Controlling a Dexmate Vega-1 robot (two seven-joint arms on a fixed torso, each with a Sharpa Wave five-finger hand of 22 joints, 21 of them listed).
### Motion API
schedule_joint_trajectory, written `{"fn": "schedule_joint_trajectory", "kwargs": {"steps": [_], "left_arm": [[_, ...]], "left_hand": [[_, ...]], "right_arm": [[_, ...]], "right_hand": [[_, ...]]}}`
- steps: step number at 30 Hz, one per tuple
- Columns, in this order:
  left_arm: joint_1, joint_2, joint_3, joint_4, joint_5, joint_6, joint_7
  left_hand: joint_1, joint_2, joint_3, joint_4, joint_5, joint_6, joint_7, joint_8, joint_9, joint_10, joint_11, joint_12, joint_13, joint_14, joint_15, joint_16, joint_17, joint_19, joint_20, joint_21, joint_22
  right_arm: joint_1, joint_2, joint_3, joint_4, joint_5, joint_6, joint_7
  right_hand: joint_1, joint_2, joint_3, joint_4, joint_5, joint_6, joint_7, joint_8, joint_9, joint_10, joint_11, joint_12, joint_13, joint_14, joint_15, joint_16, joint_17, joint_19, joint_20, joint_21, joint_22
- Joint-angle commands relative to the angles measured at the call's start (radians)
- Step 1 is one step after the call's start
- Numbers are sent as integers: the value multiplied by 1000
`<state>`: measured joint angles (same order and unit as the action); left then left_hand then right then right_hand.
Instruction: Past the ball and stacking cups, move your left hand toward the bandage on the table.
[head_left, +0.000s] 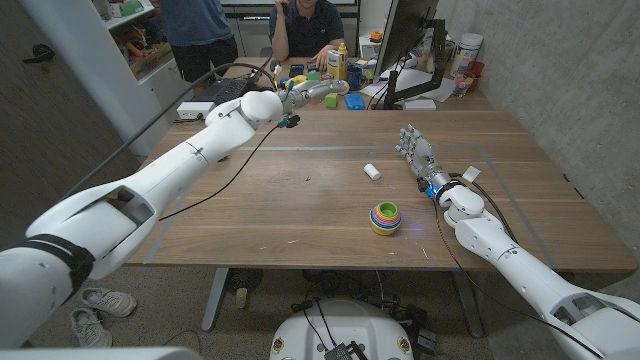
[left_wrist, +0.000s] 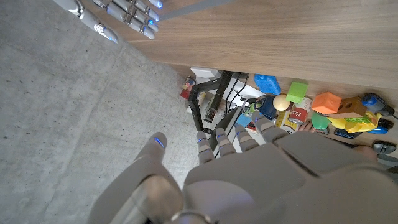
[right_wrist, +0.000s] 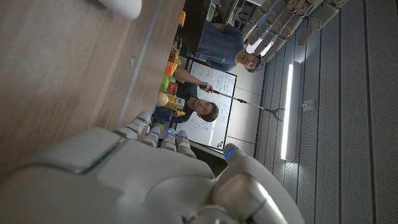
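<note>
Bandage (head_left: 372, 172) mid-table, left robot hand (head_left: 310, 93) far beyond it, raised, fingers apart, nothing held.

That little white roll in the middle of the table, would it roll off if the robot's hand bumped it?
Probably a bit. The bandage roll looks like a short cylinder lying on its side on smooth wood, so a nudge across it could roll it. It seems small and light, likely soft, so it would skid easily too.

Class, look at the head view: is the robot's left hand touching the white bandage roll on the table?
No. The left hand is at the table's far edge, raised in the air, well apart from the bandage lying mid-table.
</note>
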<state>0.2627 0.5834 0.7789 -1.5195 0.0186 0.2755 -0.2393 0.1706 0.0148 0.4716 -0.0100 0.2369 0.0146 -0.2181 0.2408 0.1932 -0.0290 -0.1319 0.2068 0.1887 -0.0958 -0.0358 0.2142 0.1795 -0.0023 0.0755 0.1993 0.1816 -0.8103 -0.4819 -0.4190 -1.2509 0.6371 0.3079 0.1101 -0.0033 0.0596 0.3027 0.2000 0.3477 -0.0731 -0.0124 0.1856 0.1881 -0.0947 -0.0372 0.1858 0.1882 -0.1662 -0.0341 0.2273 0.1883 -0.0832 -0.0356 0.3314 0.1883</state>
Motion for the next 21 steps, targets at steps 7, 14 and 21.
{"fn": "schedule_joint_trajectory", "kwargs": {"steps": [7, 14, 21], "left_arm": [[-191, -94, 164, 92, 170, 32, -159], [-233, -148, 204, 175, 201, -17, -204], [-270, -196, 237, 244, 222, -56, -249]], "left_hand": [[20, -1, 3, -17, -3, 12, -4, 6, 5, -10, -2, -4, 5, -2, -10, -5, 2, -1, 15, -2, 1], [27, -5, 3, -26, -5, 14, -4, 5, 5, -9, -2, -5, 5, -3, -14, -5, 2, 2, 17, -1, 1], [37, -8, 3, -36, -7, 18, -4, 5, 6, 4, -5, -1, 6, 6, -16, -3, 3, 5, 19, -1, 1]], "right_arm": [[-1, -1, 7, 14, 12, 5, 14], [-4, -4, 10, 15, 16, 4, 16], [-5, -4, 10, 16, 16, 5, 17]], "right_hand": [[1, 131, 9, -3, 5, 8, 0, 11, 2, 6, -3, 8, 2, -21, -66, 5, 3, 5, -98, -3, 5], [1, 131, 8, -3, 5, 8, 0, 10, 2, 6, -2, 8, 2, -20, -67, 5, 3, 5, -98, -4, 5], [0, 130, 8, -3, 5, 9, 1, 10, 2, 7, -2, 8, 2, -20, -66, 5, 3, 6, -97, -5, 5]]}}
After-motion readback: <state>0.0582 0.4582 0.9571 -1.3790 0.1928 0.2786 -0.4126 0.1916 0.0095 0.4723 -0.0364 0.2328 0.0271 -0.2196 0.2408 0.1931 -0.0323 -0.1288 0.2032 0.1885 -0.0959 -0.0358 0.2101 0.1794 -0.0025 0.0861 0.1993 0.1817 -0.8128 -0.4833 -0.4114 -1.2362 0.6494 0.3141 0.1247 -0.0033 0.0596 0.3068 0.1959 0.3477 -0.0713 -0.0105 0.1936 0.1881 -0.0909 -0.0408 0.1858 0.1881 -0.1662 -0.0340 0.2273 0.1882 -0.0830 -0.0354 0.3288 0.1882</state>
